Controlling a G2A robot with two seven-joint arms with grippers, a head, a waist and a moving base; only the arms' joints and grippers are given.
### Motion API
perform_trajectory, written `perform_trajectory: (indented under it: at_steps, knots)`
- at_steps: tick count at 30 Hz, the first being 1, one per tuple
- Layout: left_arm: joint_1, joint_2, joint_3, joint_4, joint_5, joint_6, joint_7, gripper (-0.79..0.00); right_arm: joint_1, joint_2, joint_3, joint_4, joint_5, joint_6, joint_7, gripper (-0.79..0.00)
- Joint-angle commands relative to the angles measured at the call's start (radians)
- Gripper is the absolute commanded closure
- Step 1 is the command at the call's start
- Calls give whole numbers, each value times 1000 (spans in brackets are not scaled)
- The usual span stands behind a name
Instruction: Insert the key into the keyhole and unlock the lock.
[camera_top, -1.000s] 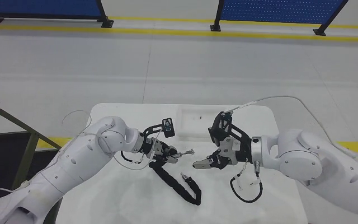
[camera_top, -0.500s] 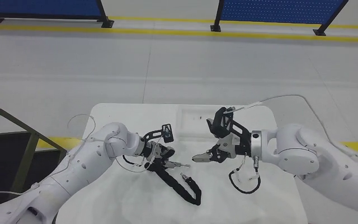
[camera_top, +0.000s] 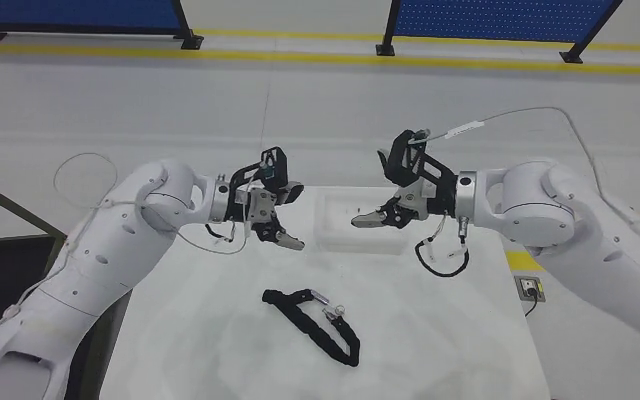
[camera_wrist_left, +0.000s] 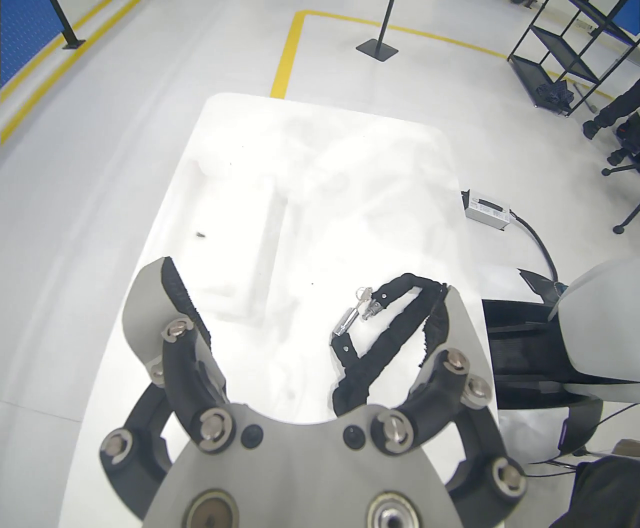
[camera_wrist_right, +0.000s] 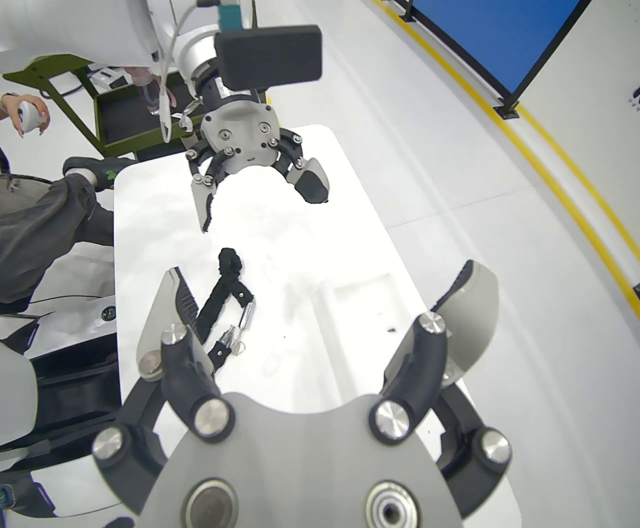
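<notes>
white counter (camera_top: 450, 330), rounded corners. shallow white tray (camera_top: 330, 242) sits on it, middle of the far edge, with a small dark speck (camera_wrist_left: 200, 234) inside. pale grey floor (camera_top: 300, 130) all around, with a yellow line (camera_top: 300, 57) across the far side. behind the line, two blue panels (camera_top: 90, 15) (camera_top: 490, 18) on black feet. green cart (camera_wrist_right: 125, 115) just beside one end of the counter. grey power box (camera_wrist_left: 487, 210) on the floor near the counter edge, black cable running from it. black wire rack (camera_wrist_left: 565, 50) well apart.
</notes>
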Motion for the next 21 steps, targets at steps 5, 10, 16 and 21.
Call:
perform_trajectory:
  at_steps: [5,10,16,21]
  knots:
    - [-73,29,-36,-24,-104,0,-52,-785,82,-61,-28,41,43,104,120,-785]
    - [-87,40,-47,-30,-134,0,-54,-784,91,-70,-33,51,40,114,122,-785]
    - [-88,41,-48,-30,-134,0,-52,-784,90,-69,-33,51,40,113,122,-784]
    - [-88,41,-48,-30,-134,0,-52,-784,90,-69,-33,51,40,113,122,-784]
